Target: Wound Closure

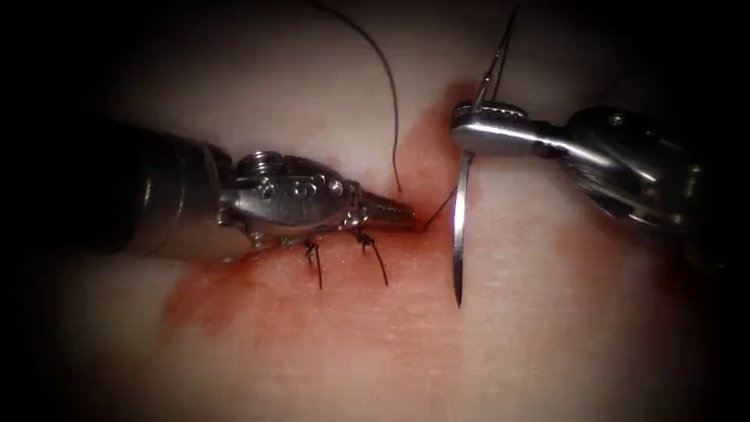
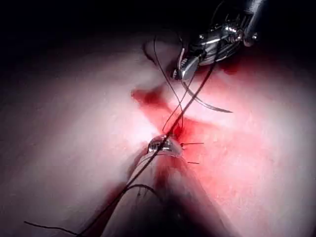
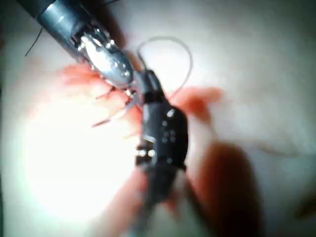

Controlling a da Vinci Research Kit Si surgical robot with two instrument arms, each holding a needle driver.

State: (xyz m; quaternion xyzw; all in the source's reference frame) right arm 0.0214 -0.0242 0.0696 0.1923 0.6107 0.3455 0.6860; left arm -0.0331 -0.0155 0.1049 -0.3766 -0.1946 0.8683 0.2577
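- Your right tool [image 1: 478, 129] is clenched on the curved needle [image 1: 459, 234] near its thread end; the needle hangs clear above the tissue [image 1: 547, 328], tip pointing down, on the right of the cut.
- Your left tool [image 1: 394, 211] lies low along the cut [image 1: 406, 168], jaws closed just short of where the thread [image 1: 439, 209] leaves the tissue.
- The thread runs from that point up to the needle, and another strand [image 1: 391, 94] curves away upward.
- 2 finished stitches [image 1: 316, 262] sit just below the left tool, their cut ends sticking out.
- Red fluid [image 1: 258, 297] stains the tissue around the cut.
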